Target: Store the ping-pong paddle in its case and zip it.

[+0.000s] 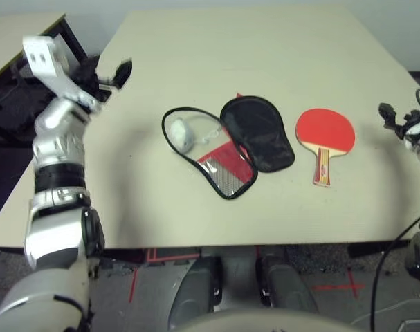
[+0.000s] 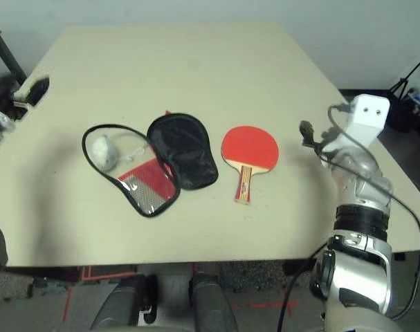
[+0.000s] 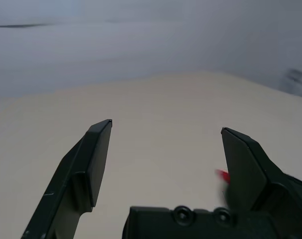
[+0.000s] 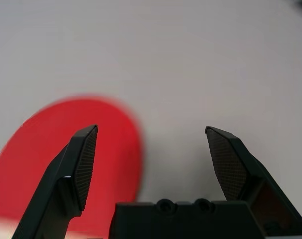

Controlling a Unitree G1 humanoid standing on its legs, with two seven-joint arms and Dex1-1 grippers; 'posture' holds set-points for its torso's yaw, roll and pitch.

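While both tools hang spread and empty, left tool (image 3: 165, 149) and right tool (image 4: 151, 154), I see the ping-pong paddle (image 1: 325, 133) flat on the counter (image 1: 265, 62), just right of the opened case (image 1: 227, 149).

Left gripper (image 1: 120, 72) raised at upper left, fingers spread, empty. Right gripper (image 2: 308, 135) at right, fingers spread, empty.

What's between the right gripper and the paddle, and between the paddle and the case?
Nothing visible. Bare table lies between the open right gripper and the ping-pong paddle. The case lies unzipped beside the paddle, but a white fluffy ball sits inside its open half.
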